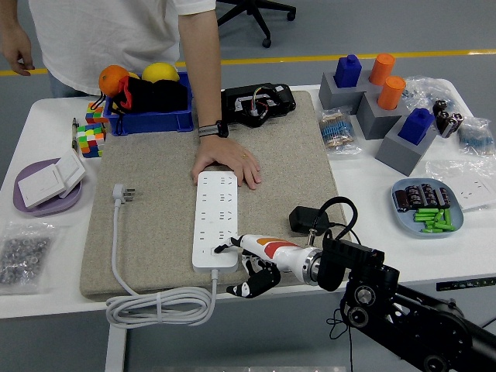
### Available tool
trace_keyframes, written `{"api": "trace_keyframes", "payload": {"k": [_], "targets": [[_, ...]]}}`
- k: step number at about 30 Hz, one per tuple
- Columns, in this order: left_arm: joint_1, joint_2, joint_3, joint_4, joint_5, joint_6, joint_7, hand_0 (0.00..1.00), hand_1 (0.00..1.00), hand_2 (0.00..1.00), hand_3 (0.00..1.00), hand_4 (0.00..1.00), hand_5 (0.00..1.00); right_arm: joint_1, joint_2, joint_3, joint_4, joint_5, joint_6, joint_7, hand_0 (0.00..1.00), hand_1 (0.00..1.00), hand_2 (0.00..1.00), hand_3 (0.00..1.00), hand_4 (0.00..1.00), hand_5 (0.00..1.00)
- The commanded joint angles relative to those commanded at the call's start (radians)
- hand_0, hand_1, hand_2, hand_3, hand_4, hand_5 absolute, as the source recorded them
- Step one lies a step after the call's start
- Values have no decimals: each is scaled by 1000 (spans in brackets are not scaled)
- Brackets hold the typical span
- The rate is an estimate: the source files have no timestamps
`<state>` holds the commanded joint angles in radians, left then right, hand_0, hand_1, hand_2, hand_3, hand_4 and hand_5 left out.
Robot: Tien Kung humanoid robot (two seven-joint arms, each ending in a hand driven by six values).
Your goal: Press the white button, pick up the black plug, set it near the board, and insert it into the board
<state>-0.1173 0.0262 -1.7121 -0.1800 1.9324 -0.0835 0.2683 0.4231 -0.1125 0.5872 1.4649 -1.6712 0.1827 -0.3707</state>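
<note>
The white power strip (215, 217) lies lengthwise on the grey felt mat (147, 178). My right hand (242, 265) is at the strip's near end. Its index fingertip (220, 249) rests on the strip by the white button (210, 252), and the other fingers hang loosely curled below, holding nothing. The black plug (308, 219) with its looped cable lies on the mat just right of the strip, behind my wrist. A person's hand (227, 165) lies flat on the strip's far end.
The strip's own white plug (121, 192) and coiled cable (159, 304) lie at the mat's left and front. A blue bin (147, 118), a black device (257, 103), grey blocks (372, 105), a blue tray (457, 208) and a purple plate (31, 206) ring the mat.
</note>
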Motion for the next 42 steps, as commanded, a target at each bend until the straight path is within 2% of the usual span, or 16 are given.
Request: {"api": "trace_keyframes", "payload": {"k": [8, 18, 21, 25, 26, 27, 31, 32, 37, 38, 42], "targets": [[0, 0, -2, 0, 4, 0, 1, 792, 742, 717, 773, 563, 485, 1, -2, -13, 3, 0, 0, 0, 2, 13, 158, 865, 757, 236], [-1, 0, -5, 0, 6, 0, 1, 792, 743, 718, 774, 566, 482, 6, -4, 55, 116, 50, 0, 31, 2, 12, 160, 863, 743, 222], [-1, 0, -4, 0, 3, 0, 0, 792, 742, 718, 774, 565, 481, 0, -5, 75, 144, 51, -25, 91, 2, 13, 162, 863, 742, 215], [0, -1, -3, 0, -1, 1, 0, 792, 742, 718, 774, 565, 481, -14, -7, 110, 154, 40, -82, 213, 2, 13, 162, 863, 742, 215], [0, -1, -3, 0, -2, 1, 0, 792, 742, 718, 774, 564, 480, -19, -7, 123, 150, 36, -95, 243, 102, 123, 264, 861, 685, 208], [0, -1, -3, 0, -2, 1, 0, 792, 742, 718, 774, 564, 480, -24, -8, 136, 145, 30, -107, 270, 102, 123, 264, 861, 685, 208], [0, -2, -3, 0, -1, 1, 0, 792, 742, 718, 774, 564, 480, -39, -8, 185, 128, -29, -121, 294, 102, 123, 264, 861, 685, 208], [0, -2, -3, 0, -2, 1, -1, 792, 741, 718, 772, 562, 478, -42, -9, 197, 124, -48, -119, 294, 752, 700, 677, 853, 866, 193], [-1, -2, -2, 0, -5, 1, -1, 792, 741, 718, 772, 562, 478, -53, -8, 249, 92, -145, -107, 303, 752, 700, 677, 853, 866, 193], [-2, -3, -2, 0, -4, 1, -1, 792, 741, 718, 772, 562, 478, -55, -8, 257, 82, -161, -104, 308, 940, 908, 894, 946, 998, 286], [-3, -3, -3, 0, -2, 1, -1, 792, 741, 718, 772, 562, 478, -67, -5, 279, 31, -195, -92, 315, 940, 908, 894, 946, 998, 286]]}}
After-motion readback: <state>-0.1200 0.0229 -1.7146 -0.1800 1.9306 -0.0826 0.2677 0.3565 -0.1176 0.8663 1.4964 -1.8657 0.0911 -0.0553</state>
